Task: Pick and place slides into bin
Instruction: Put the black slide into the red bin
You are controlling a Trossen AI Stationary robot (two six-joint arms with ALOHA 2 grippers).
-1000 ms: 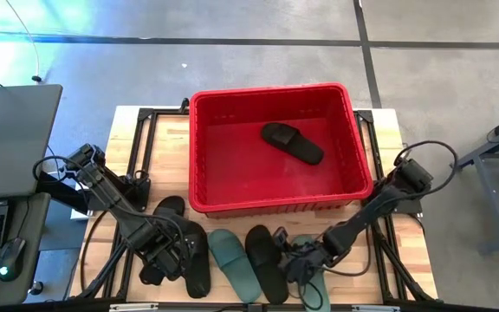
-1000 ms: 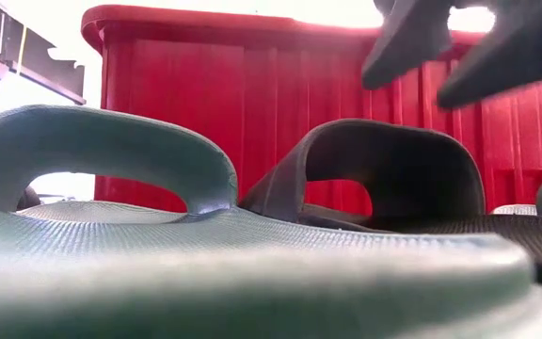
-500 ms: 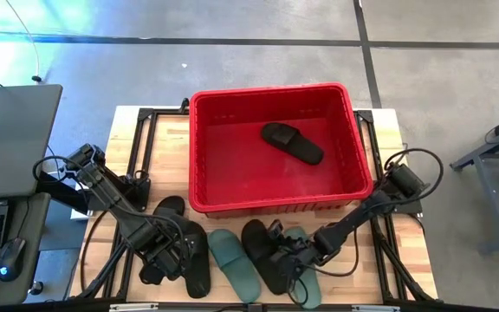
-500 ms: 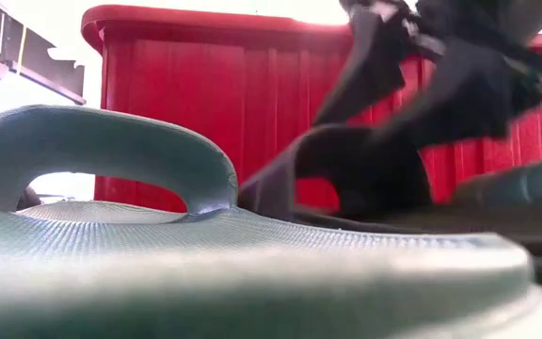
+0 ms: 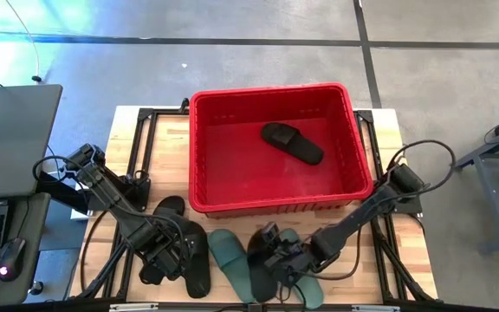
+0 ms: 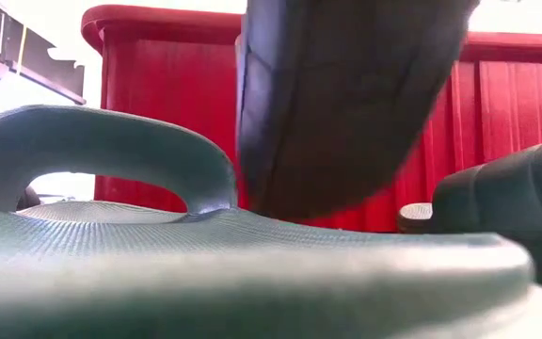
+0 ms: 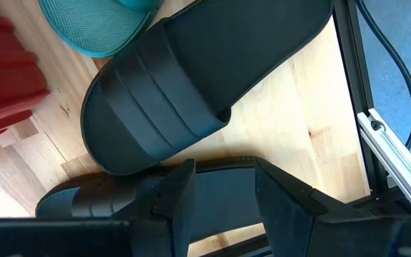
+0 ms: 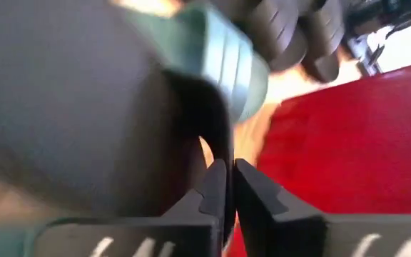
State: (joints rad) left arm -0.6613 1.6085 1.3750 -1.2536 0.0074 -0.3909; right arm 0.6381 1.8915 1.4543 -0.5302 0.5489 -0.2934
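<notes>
1 black slide (image 5: 292,142) is lying inside the red bin (image 5: 199,156). The right gripper (image 5: 275,258) is clamping the strap of another black slide (image 6: 346,94), tilting it up between 2 teal slides (image 5: 231,260) near the table's front edge. The left gripper (image 5: 167,257) is sitting with fingers parted over the 2 black slides (image 7: 191,86) left of those.

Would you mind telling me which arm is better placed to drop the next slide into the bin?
The right. Its tool is shut on a black slide, tipped up off the table close to the bin. The left tool is open over two other black slides, gripping nothing.
</notes>
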